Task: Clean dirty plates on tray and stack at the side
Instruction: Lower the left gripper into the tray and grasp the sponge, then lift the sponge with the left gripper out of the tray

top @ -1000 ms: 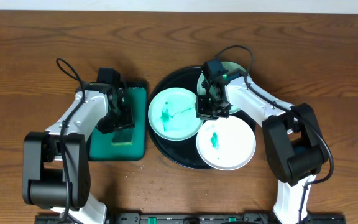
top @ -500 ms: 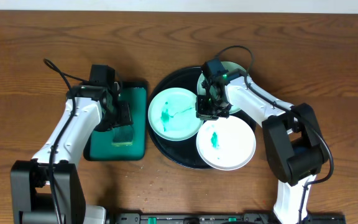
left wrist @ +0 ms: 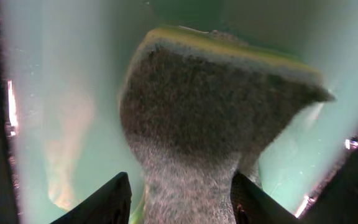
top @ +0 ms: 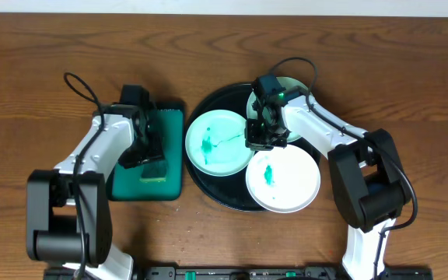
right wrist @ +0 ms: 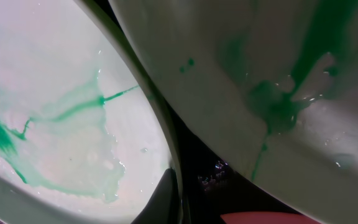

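Observation:
The black tray point(top: 207, 106) holds three plates. A mint-green plate point(top: 215, 145) with teal smears lies at its left, a second mint-green plate point(top: 290, 87) at the back under my right arm, and a white plate point(top: 288, 185) with a teal smear at the front. My right gripper point(top: 258, 137) is on the right rim of the left plate point(right wrist: 55, 112), one finger point(right wrist: 165, 199) lying on that rim. Another smeared plate point(right wrist: 260, 74) fills the right of that view. My left gripper point(top: 149, 151) is closing on the sponge point(left wrist: 210, 112), still half open around its waist.
The sponge point(top: 155, 172) rests on a rectangular teal-green tray point(top: 175, 123) left of the black tray. Bare wood table point(top: 37, 85) surrounds both trays. My right arm crosses the back right of the black tray.
My left arm swung out to the left and came back, its gripper staying over the sponge. The right arm and the plates have not moved.

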{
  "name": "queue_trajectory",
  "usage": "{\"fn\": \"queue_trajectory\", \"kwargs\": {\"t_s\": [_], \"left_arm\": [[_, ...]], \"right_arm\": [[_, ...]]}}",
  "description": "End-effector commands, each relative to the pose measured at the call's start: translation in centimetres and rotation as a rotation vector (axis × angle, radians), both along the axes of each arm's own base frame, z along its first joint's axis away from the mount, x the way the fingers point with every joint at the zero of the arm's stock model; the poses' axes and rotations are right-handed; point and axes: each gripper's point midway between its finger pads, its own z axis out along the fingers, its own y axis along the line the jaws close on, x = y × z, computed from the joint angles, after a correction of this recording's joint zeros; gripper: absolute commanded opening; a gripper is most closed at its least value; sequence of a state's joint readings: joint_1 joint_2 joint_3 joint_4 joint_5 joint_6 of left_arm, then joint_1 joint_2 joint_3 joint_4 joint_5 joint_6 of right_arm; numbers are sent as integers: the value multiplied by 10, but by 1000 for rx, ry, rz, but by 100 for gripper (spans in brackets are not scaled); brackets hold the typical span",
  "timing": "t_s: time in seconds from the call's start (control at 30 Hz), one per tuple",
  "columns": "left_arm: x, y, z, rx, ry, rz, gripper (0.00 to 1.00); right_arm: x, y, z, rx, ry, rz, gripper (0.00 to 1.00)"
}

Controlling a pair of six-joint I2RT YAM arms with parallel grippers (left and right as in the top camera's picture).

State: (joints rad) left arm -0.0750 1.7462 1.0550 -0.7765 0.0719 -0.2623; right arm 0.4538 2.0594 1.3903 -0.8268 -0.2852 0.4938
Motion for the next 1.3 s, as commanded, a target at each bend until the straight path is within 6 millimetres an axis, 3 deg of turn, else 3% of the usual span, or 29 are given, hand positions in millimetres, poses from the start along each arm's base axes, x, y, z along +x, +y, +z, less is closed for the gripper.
{"fn": "queue_trajectory", "kwargs": {"t_s": [0.0, 0.07, 0.2, 0.47, 0.57, 0.67, 0.77, 0.93, 1.0, 1.27], "left_arm": [[-5, 3, -8, 14, 28, 7, 43], [-4, 3, -8, 14, 23, 7, 32], [-4, 3, -8, 13, 21, 7, 27], [-3, 1, -15, 6, 32, 7, 41], [-4, 1, -21, 4, 48, 7, 42], [-4, 1, -22, 5, 52, 7, 34], [-3, 1, -22, 5, 48, 7, 8], [1, -4, -21, -24, 29, 3, 7], [4, -4, -16, -25, 11, 2, 7], [22, -5, 75, -43, -289, -9, 7]], "right_arm": [[-22, -9, -18, -53, 75, 12, 1], [-22, -9, -18, -53, 75, 12, 1], [-23, -9, -18, -55, 78, 12, 1], [-23, -9, -18, -55, 78, 12, 1], [-23, -9, -18, -55, 78, 12, 1], [-23, -9, -18, -55, 78, 12, 1], [-23, -9, -18, -55, 79, 12, 1], [-25, -10, -18, -58, 85, 13, 1], [-26, -10, -18, -61, 89, 13, 1], [-26, -10, -18, -60, 88, 13, 1]]}}
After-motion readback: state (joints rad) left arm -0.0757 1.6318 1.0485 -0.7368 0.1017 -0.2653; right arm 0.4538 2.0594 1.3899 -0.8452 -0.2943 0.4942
